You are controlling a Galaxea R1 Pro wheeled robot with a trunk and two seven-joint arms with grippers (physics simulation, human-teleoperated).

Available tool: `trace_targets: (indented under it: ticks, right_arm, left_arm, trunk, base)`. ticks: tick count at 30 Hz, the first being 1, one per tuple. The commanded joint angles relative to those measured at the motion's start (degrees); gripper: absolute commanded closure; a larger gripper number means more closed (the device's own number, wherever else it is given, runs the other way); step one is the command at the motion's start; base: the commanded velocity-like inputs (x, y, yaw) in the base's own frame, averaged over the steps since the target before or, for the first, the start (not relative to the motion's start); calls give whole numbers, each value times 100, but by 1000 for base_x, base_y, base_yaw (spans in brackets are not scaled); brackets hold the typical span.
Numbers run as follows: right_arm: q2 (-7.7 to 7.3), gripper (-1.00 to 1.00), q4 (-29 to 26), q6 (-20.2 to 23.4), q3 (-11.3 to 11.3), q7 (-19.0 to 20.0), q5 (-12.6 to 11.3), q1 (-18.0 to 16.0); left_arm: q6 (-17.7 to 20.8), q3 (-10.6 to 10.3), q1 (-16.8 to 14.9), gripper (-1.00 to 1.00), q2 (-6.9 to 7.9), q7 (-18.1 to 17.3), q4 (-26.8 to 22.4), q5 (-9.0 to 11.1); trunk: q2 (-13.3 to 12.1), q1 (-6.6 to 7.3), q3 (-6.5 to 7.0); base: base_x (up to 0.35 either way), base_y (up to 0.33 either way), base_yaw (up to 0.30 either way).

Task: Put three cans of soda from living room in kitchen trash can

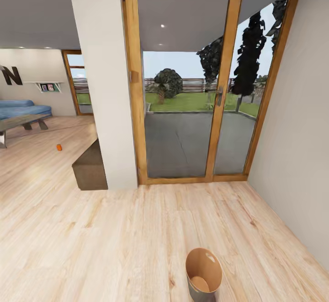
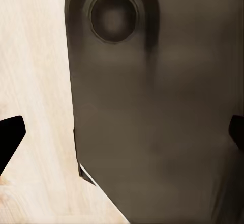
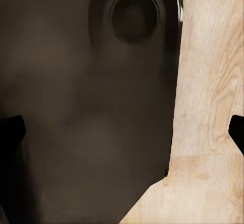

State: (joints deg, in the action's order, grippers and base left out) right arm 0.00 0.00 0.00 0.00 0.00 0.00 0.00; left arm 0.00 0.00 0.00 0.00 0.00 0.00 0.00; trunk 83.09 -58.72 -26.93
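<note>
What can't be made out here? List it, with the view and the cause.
- Trash can, head view: its base is cut off by the lower edge.
- Orange can, head view: too small and far to tell upright from tipped.
- Sofa, head view: cut off by the left edge.
- Both wrist views: a dark robot part close to the camera blocks most of the floor.

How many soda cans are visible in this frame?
1. An orange can lies on the wood floor at far left, near the coffee table. The trash can looks empty inside; other cans may be out of view.
</note>
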Motion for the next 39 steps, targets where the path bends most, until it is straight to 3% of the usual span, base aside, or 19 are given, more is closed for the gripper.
trace_targets:
  ticks: [1,4,32,39]
  right_arm:
    - [0,-100,0,0,0,0,0,0]
    - [44,-100,-55,38,56,69,86,-15]
    - [44,-100,-44,48,55,66,86,-17]
    - [-133,-100,-255,-170,129,27,93,-48]
  left_arm:
    - [0,0,0,-100,0,0,0,0]
    - [-2,20,0,-100,-22,-34,-9,4]
    - [-5,22,0,-100,-30,-38,-9,5]
    - [-103,20,-86,-100,-3,-45,-212,34]
  trunk:
    - [-1,0,0]
    - [-1,0,0]
    - [-1,0,0]
    - [-1,0,0]
  base:
    - [0,0,0]
    - [0,0,0]
    - [0,0,0]
    - [0,0,0]
